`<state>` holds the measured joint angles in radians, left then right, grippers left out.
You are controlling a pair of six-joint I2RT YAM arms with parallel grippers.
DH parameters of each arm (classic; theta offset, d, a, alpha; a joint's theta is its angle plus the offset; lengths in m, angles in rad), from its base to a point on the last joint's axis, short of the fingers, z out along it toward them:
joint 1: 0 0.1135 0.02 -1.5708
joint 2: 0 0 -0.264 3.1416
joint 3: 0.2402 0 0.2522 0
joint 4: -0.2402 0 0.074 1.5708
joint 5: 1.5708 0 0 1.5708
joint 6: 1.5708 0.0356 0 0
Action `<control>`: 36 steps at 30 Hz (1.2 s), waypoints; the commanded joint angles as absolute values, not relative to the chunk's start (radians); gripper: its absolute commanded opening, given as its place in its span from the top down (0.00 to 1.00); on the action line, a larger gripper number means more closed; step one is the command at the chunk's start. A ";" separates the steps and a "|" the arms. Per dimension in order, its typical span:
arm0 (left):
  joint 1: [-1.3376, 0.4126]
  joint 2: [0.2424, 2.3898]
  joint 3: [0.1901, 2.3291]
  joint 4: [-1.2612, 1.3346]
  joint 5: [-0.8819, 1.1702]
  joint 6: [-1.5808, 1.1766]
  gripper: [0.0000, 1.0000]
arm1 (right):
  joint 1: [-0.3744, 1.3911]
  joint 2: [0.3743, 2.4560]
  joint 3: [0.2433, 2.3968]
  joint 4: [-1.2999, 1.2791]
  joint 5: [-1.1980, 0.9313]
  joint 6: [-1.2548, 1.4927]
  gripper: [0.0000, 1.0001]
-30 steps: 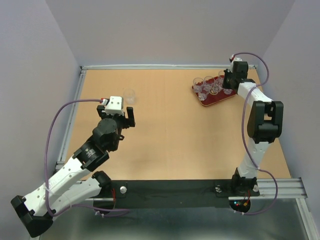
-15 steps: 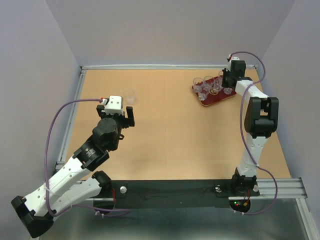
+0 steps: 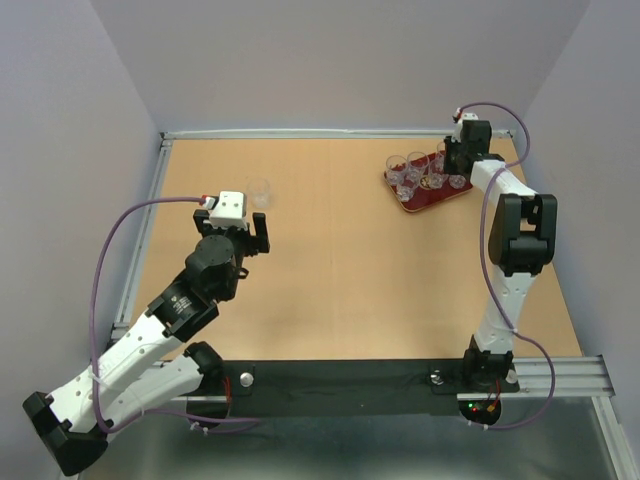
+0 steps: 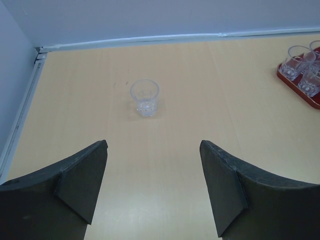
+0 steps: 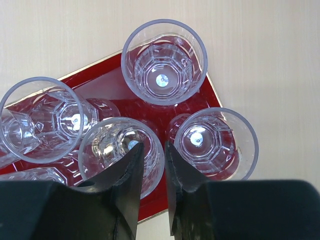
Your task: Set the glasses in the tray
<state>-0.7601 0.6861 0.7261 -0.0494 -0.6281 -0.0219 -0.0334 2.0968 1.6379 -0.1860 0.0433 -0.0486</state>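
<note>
Status as I read it from the remote station:

1. The left fingers (image 4: 80,185) stand wide apart and hold nothing. They hang over the left half of the tabletop (image 3: 340,260), pointed at the lone glass (image 4: 145,96).
2. That lone glass stands upright on the bare tabletop, well apart from the left fingers and near the far left edge. It is well apart from the tray (image 3: 413,203) and outside it.
3. The tray lies at the far right of the tabletop, turned at an angle to the edges. I count at least five glasses (image 5: 164,62) standing upright inside its rim, packed close together, some with rims touching or overlapping in the view from above.
4. The right fingers (image 5: 127,190) are over the tray, pointing down. They stand only narrowly parted, straddling the wall of one glass (image 5: 122,150): one finger reaches inside its mouth, the other sits outside, between it and the neighbouring glass (image 5: 215,142).
5. I see a gap between the right fingers wider than the glass wall. I cannot tell whether either finger touches it.
</note>
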 commanded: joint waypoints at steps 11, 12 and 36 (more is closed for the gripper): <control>-0.750 0.692 0.713 -0.005 -0.615 -0.006 0.14 | -0.037 1.985 1.690 -0.138 0.006 -0.040 0.71; -0.749 0.693 0.712 -0.006 -0.614 -0.008 0.14 | -0.037 1.977 1.689 -0.138 0.006 -0.037 0.71; -0.293 0.929 0.771 0.109 -0.034 -0.279 0.06 | -0.038 1.370 1.091 -0.156 -0.624 -0.144 0.70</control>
<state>-0.4038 0.8364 0.7261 0.0299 -0.2657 -0.1577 -0.0326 1.4391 1.1778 -0.1688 -0.5289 -0.0917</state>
